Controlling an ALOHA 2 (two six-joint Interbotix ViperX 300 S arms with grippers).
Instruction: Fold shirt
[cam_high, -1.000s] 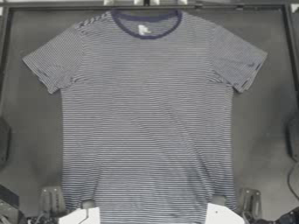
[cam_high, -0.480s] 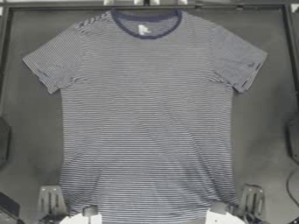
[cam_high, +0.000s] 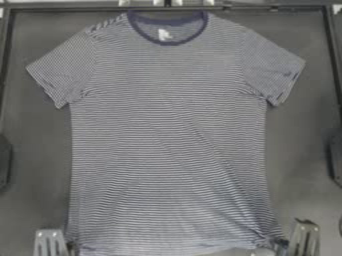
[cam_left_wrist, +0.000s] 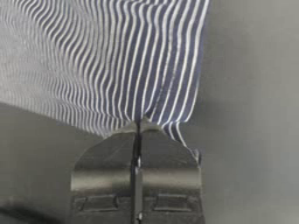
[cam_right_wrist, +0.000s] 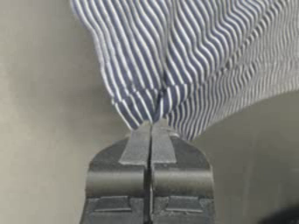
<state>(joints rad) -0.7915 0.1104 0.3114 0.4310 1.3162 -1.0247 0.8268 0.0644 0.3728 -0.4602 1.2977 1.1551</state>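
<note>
Both grippers' fingers (cam_left_wrist: 125, 131) on shirt (cam_high: 167, 140) hem

- The left gripper (cam_left_wrist: 139, 124) sits at the table's near edge, at its left near corner. Its jaws are pressed together, with a pinch of the shirt (cam_high: 167, 135) hem corner caught between the tips.
- From above, the left gripper (cam_high: 52, 244) shows as a pale bracket just beside the hem's left corner.
- The right gripper (cam_right_wrist: 154, 120) is at the same near edge, toward the right near corner. Its jaws are likewise clamped tight on a bunched fold of the hem corner.
- From above, the right gripper (cam_high: 300, 240) stands tilted, touching the hem's right corner.
- The two grippers are well apart, one at each hem corner.
</note>
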